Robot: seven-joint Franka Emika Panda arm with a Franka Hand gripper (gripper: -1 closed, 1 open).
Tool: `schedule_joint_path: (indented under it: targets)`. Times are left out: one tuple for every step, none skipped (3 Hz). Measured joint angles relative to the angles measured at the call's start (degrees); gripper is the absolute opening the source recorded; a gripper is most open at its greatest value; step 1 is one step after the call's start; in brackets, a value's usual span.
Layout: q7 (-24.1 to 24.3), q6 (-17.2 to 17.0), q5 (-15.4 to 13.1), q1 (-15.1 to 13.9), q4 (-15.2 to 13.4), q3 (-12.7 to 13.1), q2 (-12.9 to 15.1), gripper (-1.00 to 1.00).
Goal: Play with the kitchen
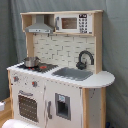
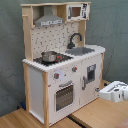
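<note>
A: Standing in the middle of both exterior views is the kitchen (image 1: 60, 70), a tall white and light-wood toy unit in front of a grey curtain (image 1: 115, 40). In the second exterior view it rests on a wooden floor (image 2: 95, 116).

B: And the arm?

A: Only in the second exterior view. A white part of the robot (image 2: 116, 92) enters at about four o'clock, at the frame's edge. Whether its fingers are apart or together, I cannot tell; they are not distinguishable.

B: So where is the kitchen from there?

A: Toward nine to ten o'clock of that white part, near but not touching. The closest face is the lower cabinet door.

B: Next largest pieces?

A: The oven door (image 2: 64, 96) with its barred window, at seven o'clock of the unit in both views. Then the grey range hood (image 1: 40, 26) at eleven o'clock and the microwave (image 1: 73, 23) at one o'clock in the first exterior view.

B: Counter level?

A: The grey sink (image 1: 73, 73), the black stovetop (image 1: 37, 66) with a metal pot (image 1: 31, 62) on it, and the black faucet (image 1: 85, 59) curving over the sink. Smallest, the knobs (image 2: 56, 76) above the oven.
</note>
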Motion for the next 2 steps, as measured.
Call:
schedule_joint_path:
  targets:
    - [-1.3, 1.0, -0.2, -2.9, 1.3, -4.5, -0.2, 1.0]
    - [-2.3, 4.4, -0.2, -8.3, 1.4, -4.5, -0.2, 1.0]
